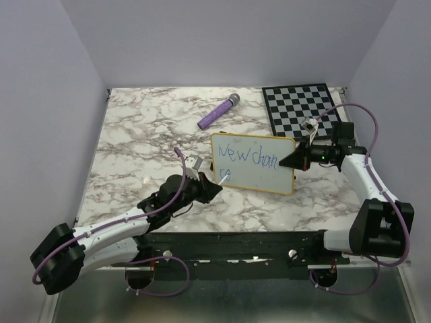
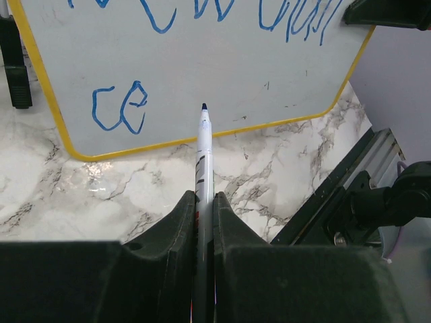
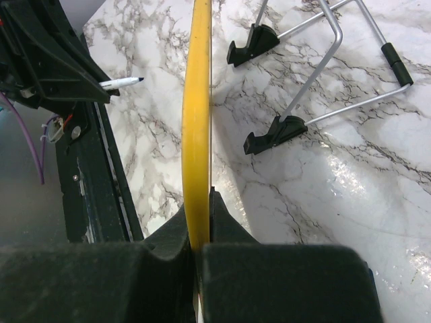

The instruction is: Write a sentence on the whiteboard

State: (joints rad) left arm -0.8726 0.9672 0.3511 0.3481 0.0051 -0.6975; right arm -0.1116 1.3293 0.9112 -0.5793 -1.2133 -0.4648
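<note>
My left gripper (image 2: 203,198) was clamped shut on the barrel of a marker (image 2: 203,145), held far back so the dark tip reached out ahead of my fingers toward the whiteboard (image 2: 222,60). The tip pointed at the bare white just right of "ce", the start of the second line of the sentence (image 2: 120,108). Seen from the right wrist, it looked slightly clear of the board's face, though I could not tell for certain. My right gripper (image 3: 199,202) was pinched closed on the board's yellow frame at its right edge. I judged this grip was there to brace the board against the push of the pen, since it only leaned on a thin wire stand (image 3: 316,67) with black feet behind it. Beyond the board lay a purple microphone and a checkered board (image 1: 300,108), well apart and out of my stroke.
</note>
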